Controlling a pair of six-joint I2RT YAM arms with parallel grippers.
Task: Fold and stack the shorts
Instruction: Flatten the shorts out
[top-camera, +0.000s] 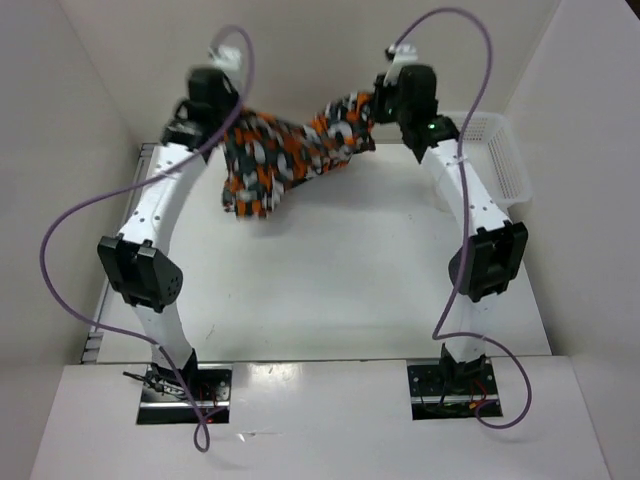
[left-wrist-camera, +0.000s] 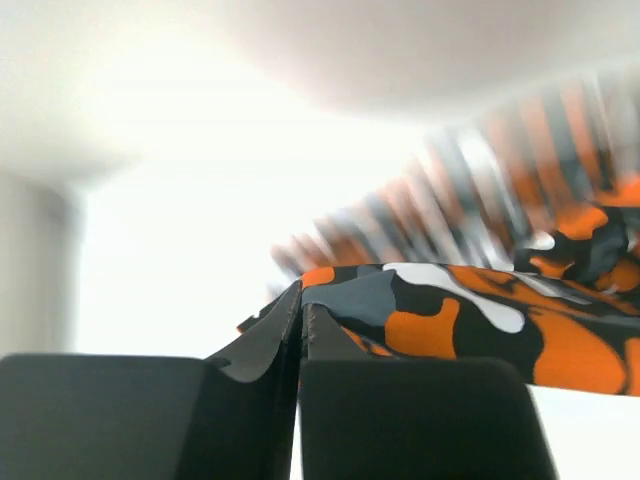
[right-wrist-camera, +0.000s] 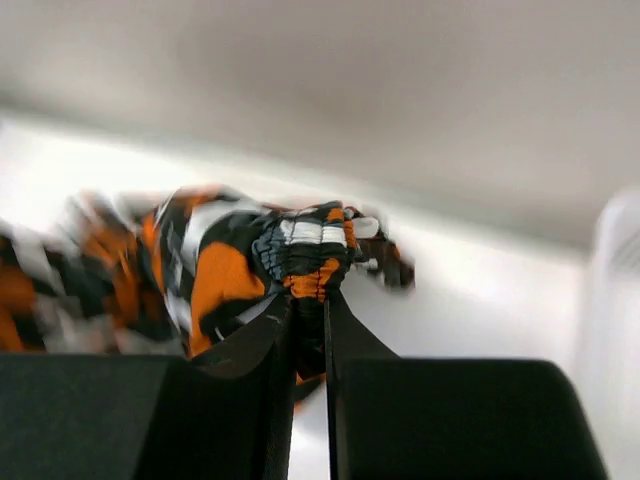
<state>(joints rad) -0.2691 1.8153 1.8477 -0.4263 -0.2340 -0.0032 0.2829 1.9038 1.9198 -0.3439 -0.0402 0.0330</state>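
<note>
Right now both of my grippers are clamped on the shorts (top-camera: 290, 150), which stretch between them over the far part of the table (top-camera: 340, 290). My left gripper (left-wrist-camera: 302, 312) has its jaws pressed together with a thin fold of the camouflage cloth pinched in the slit between them. In that wrist view the fabric runs off to the right of my fingers in orange, black, grey and white blotches, blurred further away. My right gripper (right-wrist-camera: 308, 300) is narrow as well, closed on a bunched, gathered edge of the cloth that pokes up just above my fingertips, with the rest of the garment trailing to the left. From above, the shorts sag from one wrist to the other and hang lower on the left side; I cannot tell whether the lowest corner touches the tabletop. A white mesh basket (top-camera: 505, 165) sits at the table's right edge, just beside my right arm and apart from the shorts.
</note>
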